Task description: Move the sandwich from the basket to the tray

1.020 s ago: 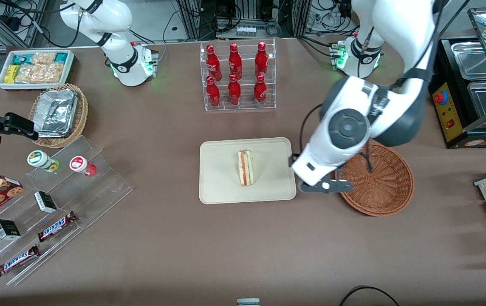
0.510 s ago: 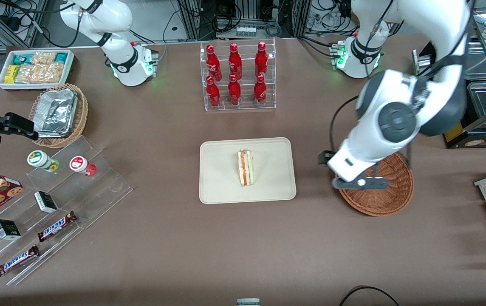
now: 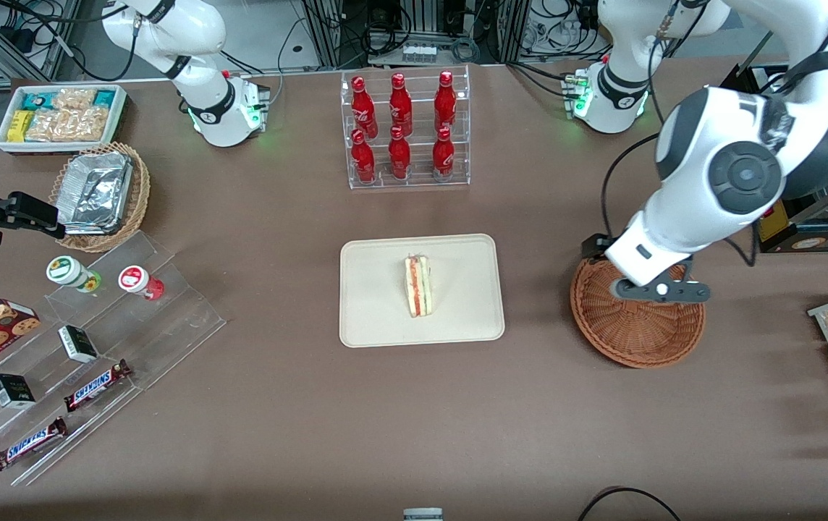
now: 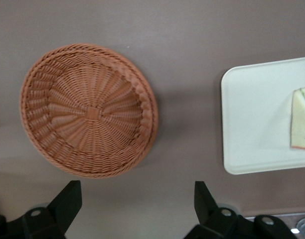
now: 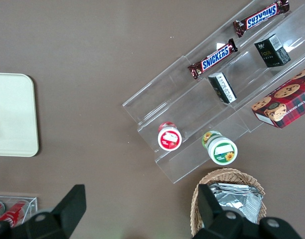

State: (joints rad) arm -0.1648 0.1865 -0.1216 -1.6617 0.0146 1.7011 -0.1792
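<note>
Scanning from the parked arm's end toward the working arm's: the tray [image 3: 421, 289] sits mid-table with the sandwich [image 3: 417, 285] lying on it, filling edge up, roughly central. By the look of it the placement is done. Next, well apart from the tray, the basket [image 3: 637, 325] — nothing in it, its woven floor fully bare in the wrist view [image 4: 87, 109]. Above the basket hangs the gripper [image 3: 660, 291], fingers [image 4: 67, 203] spread wide with nothing between them.

Risks from here, as judged: little left for the sandwich itself — it rests clear of the tray rim. The gripper hangs high over the basket, so a sideways swing should clear its rim. A sweep toward the tray should not nudge it either.
</note>
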